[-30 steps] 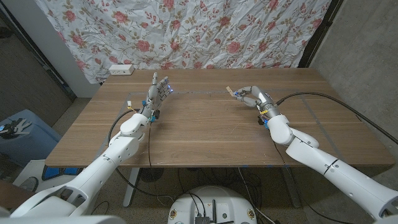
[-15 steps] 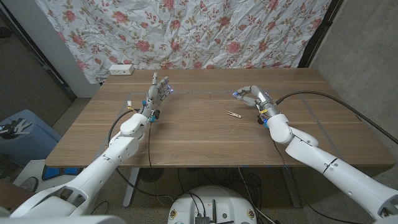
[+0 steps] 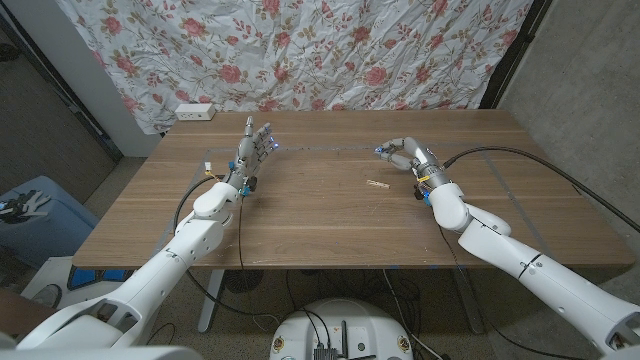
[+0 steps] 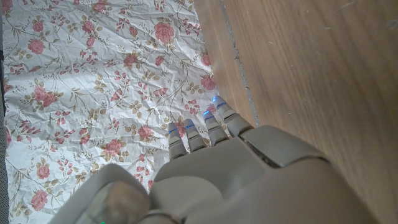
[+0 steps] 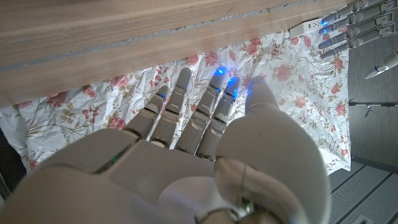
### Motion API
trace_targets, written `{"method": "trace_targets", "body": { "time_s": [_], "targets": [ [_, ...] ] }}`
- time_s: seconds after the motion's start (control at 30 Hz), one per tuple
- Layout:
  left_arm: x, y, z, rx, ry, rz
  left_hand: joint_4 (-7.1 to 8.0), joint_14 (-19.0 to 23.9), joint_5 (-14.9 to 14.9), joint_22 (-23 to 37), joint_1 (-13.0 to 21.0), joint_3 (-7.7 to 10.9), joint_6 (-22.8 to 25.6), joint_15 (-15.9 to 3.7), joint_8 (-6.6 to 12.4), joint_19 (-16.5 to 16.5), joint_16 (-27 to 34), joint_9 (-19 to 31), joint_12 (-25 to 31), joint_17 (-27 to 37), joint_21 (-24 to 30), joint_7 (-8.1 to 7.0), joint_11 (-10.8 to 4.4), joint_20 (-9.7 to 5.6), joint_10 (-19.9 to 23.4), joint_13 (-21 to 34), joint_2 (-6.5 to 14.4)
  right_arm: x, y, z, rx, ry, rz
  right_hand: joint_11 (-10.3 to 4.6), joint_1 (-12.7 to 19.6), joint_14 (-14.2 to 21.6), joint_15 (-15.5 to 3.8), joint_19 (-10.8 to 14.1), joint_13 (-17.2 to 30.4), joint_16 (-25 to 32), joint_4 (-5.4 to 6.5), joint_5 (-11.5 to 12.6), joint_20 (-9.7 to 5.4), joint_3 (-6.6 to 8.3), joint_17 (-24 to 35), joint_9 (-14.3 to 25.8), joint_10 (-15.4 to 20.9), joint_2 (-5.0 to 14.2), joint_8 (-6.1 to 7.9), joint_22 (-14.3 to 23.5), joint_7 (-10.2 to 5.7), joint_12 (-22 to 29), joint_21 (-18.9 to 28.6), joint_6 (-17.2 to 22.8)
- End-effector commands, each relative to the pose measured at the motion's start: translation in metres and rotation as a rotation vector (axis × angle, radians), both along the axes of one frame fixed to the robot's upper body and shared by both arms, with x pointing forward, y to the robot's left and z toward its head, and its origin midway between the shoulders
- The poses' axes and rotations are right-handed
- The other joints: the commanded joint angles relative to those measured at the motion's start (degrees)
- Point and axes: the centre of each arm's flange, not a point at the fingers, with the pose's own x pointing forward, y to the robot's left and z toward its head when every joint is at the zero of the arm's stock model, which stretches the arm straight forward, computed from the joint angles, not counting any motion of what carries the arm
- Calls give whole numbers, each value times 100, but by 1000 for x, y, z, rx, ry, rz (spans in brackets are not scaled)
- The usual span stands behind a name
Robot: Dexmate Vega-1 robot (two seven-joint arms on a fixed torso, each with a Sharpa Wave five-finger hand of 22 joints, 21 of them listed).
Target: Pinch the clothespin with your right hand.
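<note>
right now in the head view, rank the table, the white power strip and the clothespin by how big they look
1. table, by far the largest.
2. white power strip at the far left edge.
3. clothespin, smallest, lying on the table apart from the right hand; it still looks smaller despite being nearer the camera.

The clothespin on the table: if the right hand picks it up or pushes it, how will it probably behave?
The clothespin looks small and thin, so it is probably light and would slide on the smooth wooden table if pushed. It lies flat, so it should not roll. The right hand beside it holds nothing.

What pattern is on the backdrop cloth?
Pink roses with leafy stems on the white backdrop cloth; clearest in the left wrist view.
</note>
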Motion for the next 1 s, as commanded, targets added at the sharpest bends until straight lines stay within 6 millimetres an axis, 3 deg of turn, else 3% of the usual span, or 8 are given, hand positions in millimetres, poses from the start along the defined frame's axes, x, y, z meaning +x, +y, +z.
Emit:
{"method": "trace_targets", "body": {
  "time_s": [0.03, 0.33, 0.63, 0.8, 1.0],
  "targets": [
    [0, 0, 0, 0, 0, 0, 32, 49, 46, 14, 4, 4, 3, -36, 36, 33, 28, 28, 35, 21, 40, -50, -38, -7, 16, 12, 31, 4, -4, 3, -17, 12, 21, 0, -192, -149, -789, -35, -12, -66, 4, 9, 89, -90, 47, 3, -250, -97, -126, 24, 33, -93, 9, -226],
    [0, 0, 0, 0, 0, 0, 32, 48, 45, 14, 4, 5, 3, -37, 36, 35, 28, 28, 35, 21, 41, -50, -41, -11, 17, 12, 32, 6, -9, 3, -31, 40, 39, 7, -563, -559, -753, -148, -29, -221, 34, 58, 206, -273, 115, 17, -918, -233, -394, 27, 157, -170, 2, -775],
    [0, 0, 0, 0, 0, 0, 32, 53, 45, 14, 4, 5, 1, -37, 35, 36, 30, 28, 32, 21, 42, -50, -35, -7, 9, 12, 32, 10, -16, 2, -5, 39, 81, 350, -938, -1051, -433, -184, -133, -554, 98, 89, 285, -414, -19, 20, -1668, -309, -624, 27, 287, -234, 15, -1417],
    [0, 0, 0, 0, 0, 0, 32, 51, 46, 14, 4, 5, 1, -38, 35, 34, 29, 28, 34, 21, 41, -50, -31, -2, 14, 12, 31, 15, -21, 3, 39, 50, 109, 606, -1260, -1310, -217, -206, -237, -762, 211, 41, 230, -479, -129, 6, -2135, -238, -694, 27, 360, -252, 15, -1786],
    [0, 0, 0, 0, 0, 0, 32, 48, 46, 14, 4, 5, 1, -42, 35, 34, 28, 28, 32, 21, 41, -50, -37, -5, 9, 12, 32, 25, -29, 4, 108, 82, 147, 812, -1544, -1655, 43, -181, -401, -1019, 290, -11, 150, -516, -261, -20, -2693, -136, -745, 26, 526, -261, 26, -2249]
  ]
}}
